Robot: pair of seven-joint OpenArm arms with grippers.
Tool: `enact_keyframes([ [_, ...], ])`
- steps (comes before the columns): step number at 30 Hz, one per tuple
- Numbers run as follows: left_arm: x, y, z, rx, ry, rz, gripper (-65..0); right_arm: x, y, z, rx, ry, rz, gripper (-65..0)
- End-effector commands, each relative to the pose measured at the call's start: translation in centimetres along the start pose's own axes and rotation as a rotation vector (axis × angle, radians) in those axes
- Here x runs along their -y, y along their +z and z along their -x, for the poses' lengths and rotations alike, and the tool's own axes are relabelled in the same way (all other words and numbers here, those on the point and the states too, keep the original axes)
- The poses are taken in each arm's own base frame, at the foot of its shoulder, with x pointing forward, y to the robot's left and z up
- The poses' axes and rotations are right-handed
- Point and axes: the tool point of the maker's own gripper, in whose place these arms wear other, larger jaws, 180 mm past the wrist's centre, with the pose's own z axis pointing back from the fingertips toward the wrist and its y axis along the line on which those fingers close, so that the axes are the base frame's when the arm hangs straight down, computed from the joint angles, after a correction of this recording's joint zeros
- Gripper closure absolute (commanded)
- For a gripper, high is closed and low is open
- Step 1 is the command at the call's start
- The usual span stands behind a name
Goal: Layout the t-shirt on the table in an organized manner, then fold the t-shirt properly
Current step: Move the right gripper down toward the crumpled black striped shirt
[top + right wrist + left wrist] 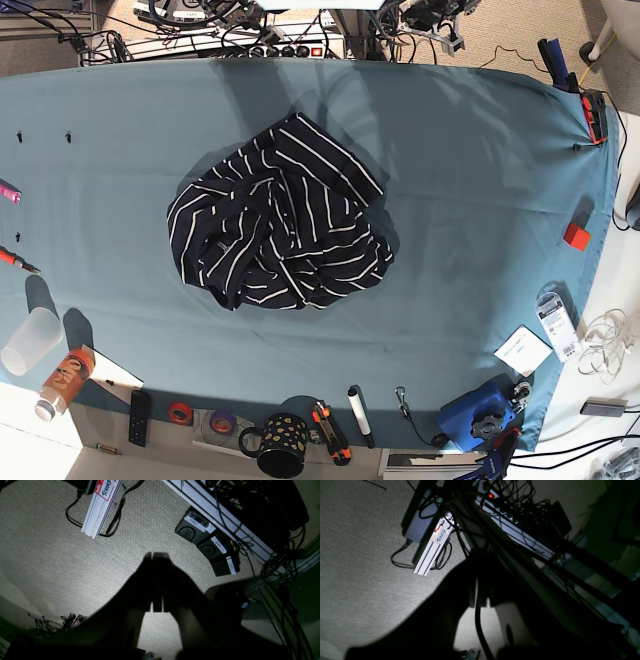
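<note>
The t-shirt (280, 225) lies crumpled mid-tabletop (480, 180), no clear long axis. Both pincers, left (480, 600) and right (157, 582), are pressed together, empty, aimed at the floor, neither visibly nearer.

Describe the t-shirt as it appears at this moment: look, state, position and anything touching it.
The t-shirt is dark navy-black soft fabric with thin, widely spaced white stripes. It lies crumpled in a rough heap, folds and creases bunched over one another, not spread flat; sleeves and neckline cannot be picked out. It sits near the middle of the teal-covered table, resting only on that cloth. No gripper touches it, and only parts of the arms appear at the top edge of the base view. It shows in that view only.
</note>
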Motion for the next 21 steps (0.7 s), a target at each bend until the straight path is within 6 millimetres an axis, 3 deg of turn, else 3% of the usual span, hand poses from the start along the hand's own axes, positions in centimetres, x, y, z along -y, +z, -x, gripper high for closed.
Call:
enact_keyframes([
  [1,-0.2,0.1,0.3,-0.002,-0.001,0.003,0.0,0.1,0.1,0.4,-0.004,0.0,-0.003,0.0],
  [6,-1.6,0.8,0.2,0.022,-0.013,-0.02,0.0,0.6,0.1,1.1,-0.028,0.001,0.005,0.0],
  [11,-3.8,1.9,-0.1,0.05,-0.061,-0.064,0.0,2.6,0.5,2.6,-0.051,0.004,0.034,0.0],
  [16,-7.1,3.6,-0.8,0.07,-0.113,-0.123,0.0,5.1,1.4,3.9,-0.05,0.019,0.079,0.0],
  [21,-11.0,5.6,-1.6,0.077,-0.13,-0.186,0.0,7.1,3.2,5.3,-0.011,-0.096,0.1,0.0],
])
